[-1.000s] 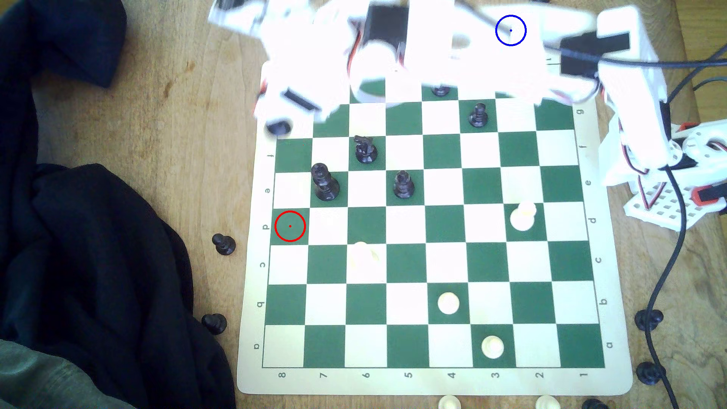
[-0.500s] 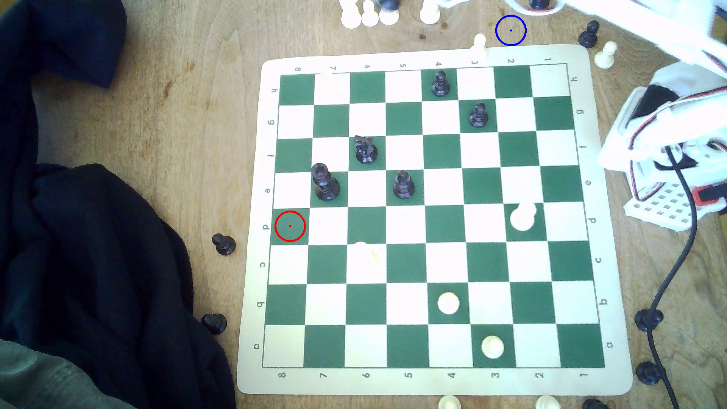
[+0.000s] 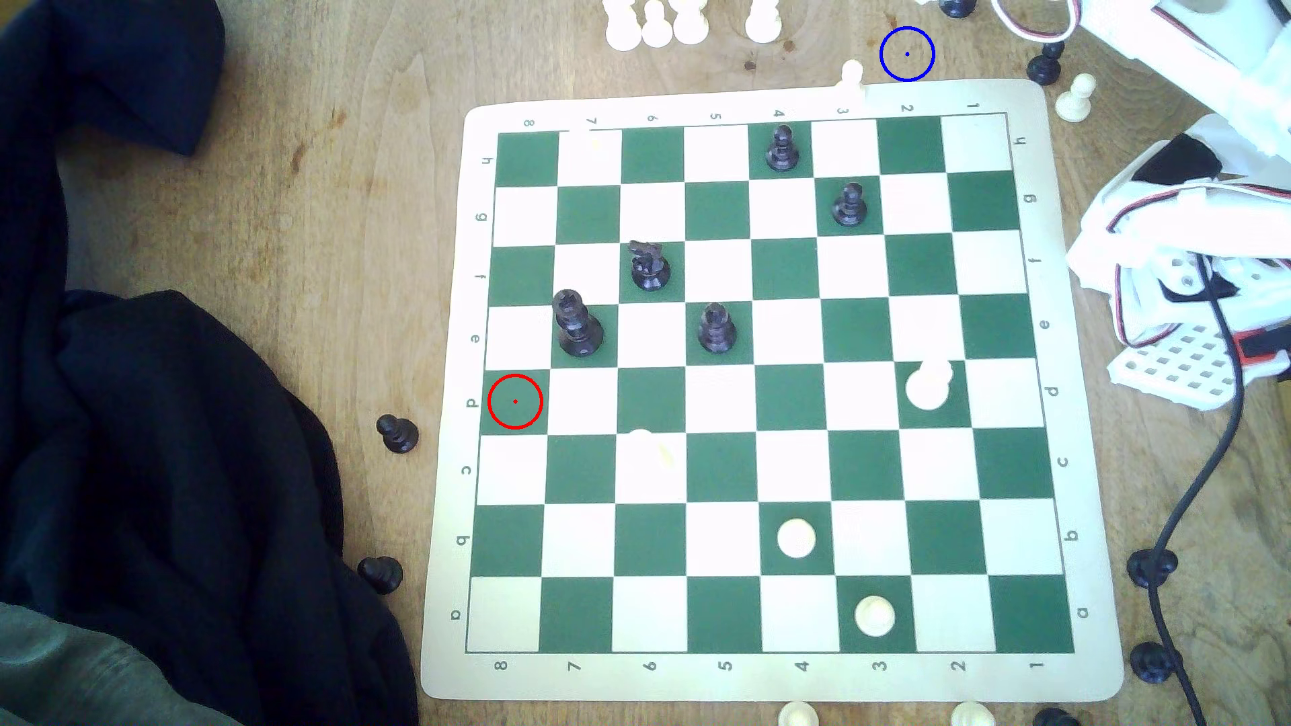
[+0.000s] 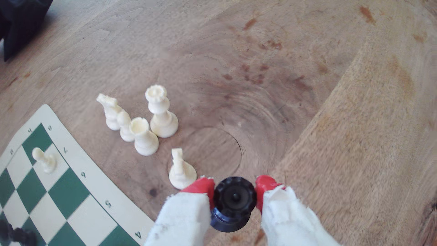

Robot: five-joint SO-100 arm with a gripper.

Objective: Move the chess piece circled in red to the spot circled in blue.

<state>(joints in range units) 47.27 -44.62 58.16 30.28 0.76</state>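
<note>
In the wrist view my gripper (image 4: 235,189) is shut on the tall black piece with the round notched crown (image 4: 235,196). Its red fingertips (image 4: 201,186) press on both sides just under the crown. The piece stands upright over bare wood, right beside a white knight (image 4: 181,171). I cannot tell whether its base touches the table. In the exterior view the blue ring (image 3: 907,54) lies on the wood beyond the board's far edge with nothing in it. The red ring (image 3: 515,401) marks an empty green square on the chessboard (image 3: 447,489).
A cluster of white pieces (image 4: 142,123) stands on the wood close to the gripper. A white pawn (image 3: 851,75) and a black pawn (image 3: 1044,63) flank the blue ring. The white arm (image 3: 1187,209) and its cables fill the exterior view's upper right. Dark cloth (image 3: 174,454) lies left of the board.
The arm, which covered the board's far rows a second ago, has swung off to the exterior view's upper right. A dark piece seen at the top edge half a second ago is gone from there.
</note>
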